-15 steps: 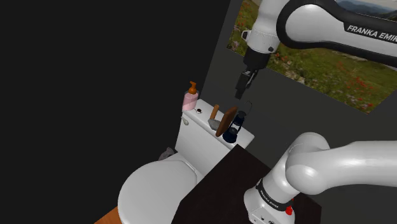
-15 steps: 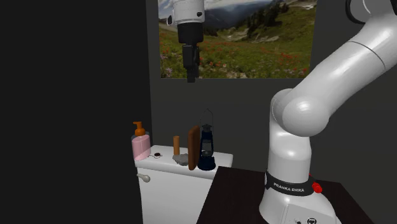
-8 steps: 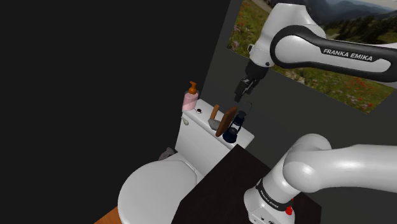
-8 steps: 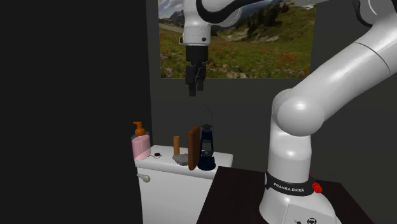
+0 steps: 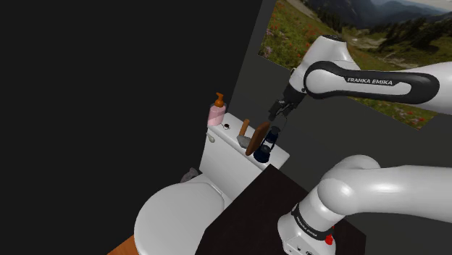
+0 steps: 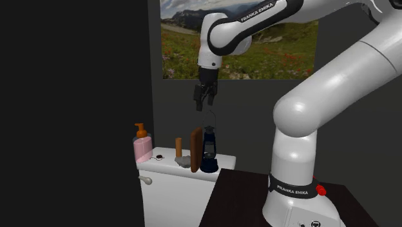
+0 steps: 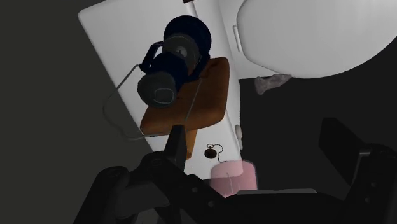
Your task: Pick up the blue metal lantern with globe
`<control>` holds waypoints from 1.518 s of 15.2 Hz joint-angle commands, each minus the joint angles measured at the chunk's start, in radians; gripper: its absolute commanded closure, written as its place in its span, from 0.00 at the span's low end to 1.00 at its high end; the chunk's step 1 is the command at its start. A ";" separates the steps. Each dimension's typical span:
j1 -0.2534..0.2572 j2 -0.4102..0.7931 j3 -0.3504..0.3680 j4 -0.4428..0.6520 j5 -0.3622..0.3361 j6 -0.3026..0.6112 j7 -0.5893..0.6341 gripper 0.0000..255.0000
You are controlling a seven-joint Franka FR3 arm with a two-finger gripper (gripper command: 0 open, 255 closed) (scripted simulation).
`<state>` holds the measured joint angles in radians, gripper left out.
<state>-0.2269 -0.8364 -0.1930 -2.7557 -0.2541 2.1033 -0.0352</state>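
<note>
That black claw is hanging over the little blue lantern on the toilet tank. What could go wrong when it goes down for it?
1. The open tool could clip the brown slab standing close beside the lantern and topple it.
2. The lantern's thin wire handle rises above it, so the tool might snag on it.
3. The lantern stands near one end of the toilet tank. A sideways nudge could push it off.

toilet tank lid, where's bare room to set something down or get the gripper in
Barest strip of the tank lid: between the pink soap bottle and the brown stick, bar a small dark trinket. Stick, grey lump, brown board and blue lantern crowd the other end. The closed toilet lid below is bare.
</note>
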 commanded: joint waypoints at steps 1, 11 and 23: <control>-0.040 0.023 -0.045 -0.030 -0.024 0.086 0.001 0.00; -0.155 0.219 -0.219 -0.113 -0.085 0.469 0.007 0.00; -0.156 0.296 -0.239 -0.148 -0.100 0.580 0.009 1.00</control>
<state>-0.3833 -0.5408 -0.4323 -2.9037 -0.3541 2.6836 -0.0260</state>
